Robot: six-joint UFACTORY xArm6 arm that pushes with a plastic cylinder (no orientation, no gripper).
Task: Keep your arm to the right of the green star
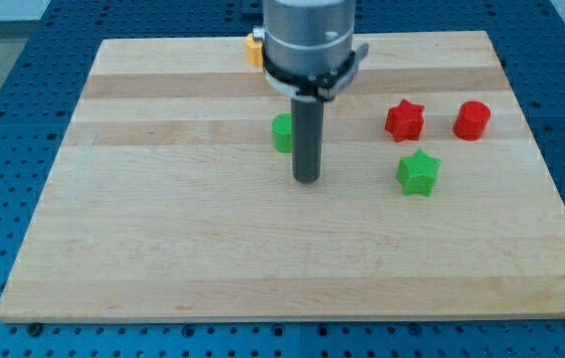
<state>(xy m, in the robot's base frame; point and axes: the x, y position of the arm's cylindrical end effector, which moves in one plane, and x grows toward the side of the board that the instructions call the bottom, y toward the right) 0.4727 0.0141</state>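
On the wooden table (163, 249), my tip (306, 180) stood well to the view's left of the green star (419, 172). It was a plain rod, with no fingers to spread or press together. Partly hidden behind the rod was a green block (282, 132), left of the star. Above the star sat a red star (404, 120) and a red cylinder (471, 119). An orange block (254, 50) showed far up-left.

No text, label, brand, number or sign can be read anywhere: not on the tabletop (163, 249), the coloured blocks, or the arm's housing.
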